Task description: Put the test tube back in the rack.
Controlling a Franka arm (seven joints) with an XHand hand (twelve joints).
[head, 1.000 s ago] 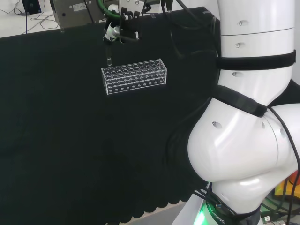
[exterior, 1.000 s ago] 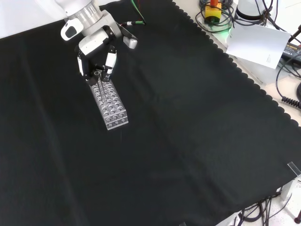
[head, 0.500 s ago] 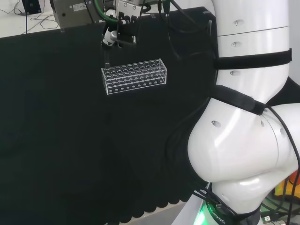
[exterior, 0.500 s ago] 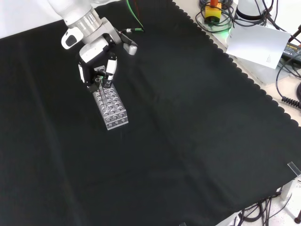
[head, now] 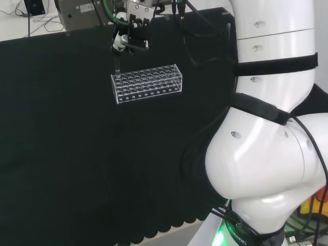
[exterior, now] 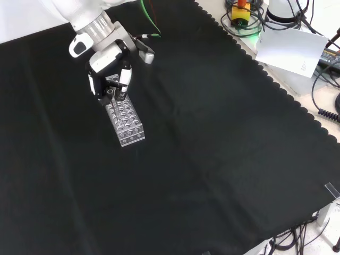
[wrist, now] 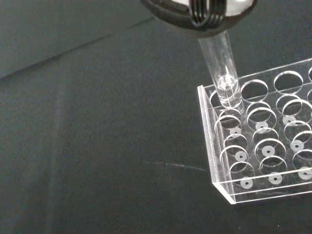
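The hand [exterior: 109, 74] pinches the clear test tube [wrist: 222, 68] near its top and holds it upright, so its rounded bottom sits right at a corner hole of the clear rack [head: 147, 83], aligned to drop straight in, not yet seated.

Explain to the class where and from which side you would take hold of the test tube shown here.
Grip the test tube by its upper end, from above: it stands upright with its rounded bottom at a corner hole of the rack, as the hand holds it.
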